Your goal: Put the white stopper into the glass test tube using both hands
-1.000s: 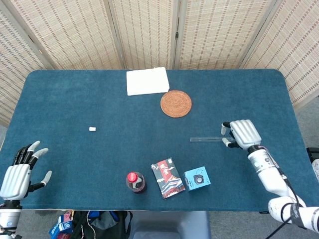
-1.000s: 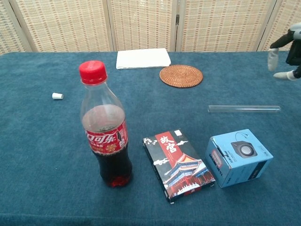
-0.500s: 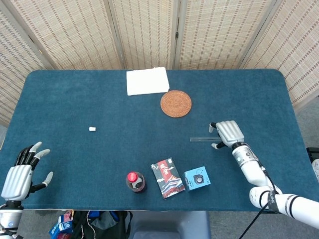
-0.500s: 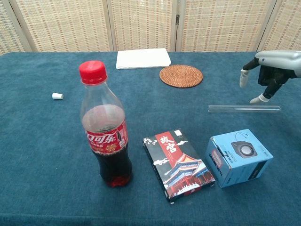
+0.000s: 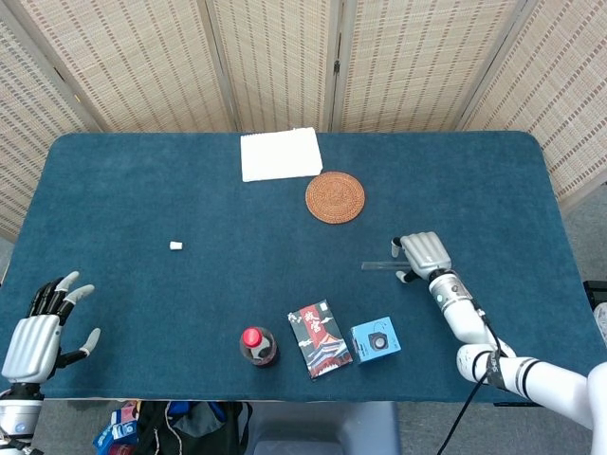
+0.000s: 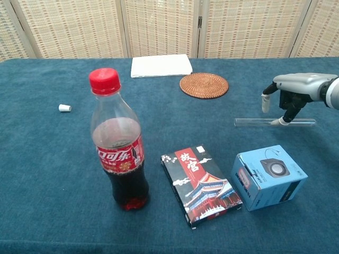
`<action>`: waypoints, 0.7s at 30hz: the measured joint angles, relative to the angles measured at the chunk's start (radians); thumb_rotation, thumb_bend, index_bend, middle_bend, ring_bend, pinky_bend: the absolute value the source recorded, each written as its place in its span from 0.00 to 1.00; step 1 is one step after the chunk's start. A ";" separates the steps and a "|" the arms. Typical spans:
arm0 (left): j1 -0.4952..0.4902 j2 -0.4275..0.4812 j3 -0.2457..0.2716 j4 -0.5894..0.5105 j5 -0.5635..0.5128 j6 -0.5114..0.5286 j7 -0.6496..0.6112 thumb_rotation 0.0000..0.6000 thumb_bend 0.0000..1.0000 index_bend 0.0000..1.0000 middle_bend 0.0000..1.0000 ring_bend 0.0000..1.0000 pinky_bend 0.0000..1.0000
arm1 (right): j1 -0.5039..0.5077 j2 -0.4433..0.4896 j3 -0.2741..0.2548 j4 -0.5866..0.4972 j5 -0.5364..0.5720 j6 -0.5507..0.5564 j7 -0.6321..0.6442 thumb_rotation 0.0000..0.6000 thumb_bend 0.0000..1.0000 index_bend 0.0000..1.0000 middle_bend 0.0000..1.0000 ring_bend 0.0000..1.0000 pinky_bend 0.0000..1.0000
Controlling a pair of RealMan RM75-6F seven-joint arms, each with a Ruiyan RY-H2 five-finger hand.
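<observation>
The glass test tube [image 5: 377, 266] [image 6: 249, 123] lies flat on the blue table, right of centre. My right hand [image 5: 423, 256] [image 6: 288, 92] hovers palm down over the tube's right half with its fingers spread; in the chest view one fingertip [image 6: 275, 121] touches the glass, and the hand holds nothing. The small white stopper [image 5: 175, 245] [image 6: 64, 108] lies alone far to the left. My left hand [image 5: 38, 327] hovers open at the table's front left edge, well short of the stopper and seen only in the head view.
A cola bottle [image 5: 257, 346] [image 6: 119, 143], a card box [image 5: 320, 338] [image 6: 201, 185] and a blue box [image 5: 376, 340] [image 6: 269, 176] stand along the front. A woven coaster [image 5: 335, 197] [image 6: 204, 85] and a white folded cloth [image 5: 281, 154] [image 6: 161, 65] lie at the back.
My right hand has moved left and lowered, from beyond the tube's right end to over the tube, a fingertip now touching it. The left hand has barely moved.
</observation>
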 measured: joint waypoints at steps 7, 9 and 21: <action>0.001 -0.003 0.001 0.007 -0.002 -0.001 -0.005 1.00 0.32 0.20 0.06 0.04 0.00 | 0.015 -0.021 -0.012 0.032 0.013 -0.013 -0.004 1.00 0.23 0.46 1.00 1.00 1.00; 0.002 -0.005 0.002 0.009 -0.002 -0.001 -0.006 1.00 0.32 0.19 0.06 0.04 0.00 | 0.017 -0.022 -0.015 0.036 0.016 -0.013 -0.006 1.00 0.23 0.47 1.00 1.00 1.00; 0.000 -0.013 0.003 0.019 -0.002 -0.003 -0.008 1.00 0.32 0.19 0.06 0.04 0.00 | 0.025 -0.028 -0.027 0.056 0.055 -0.021 -0.024 1.00 0.25 0.48 1.00 1.00 1.00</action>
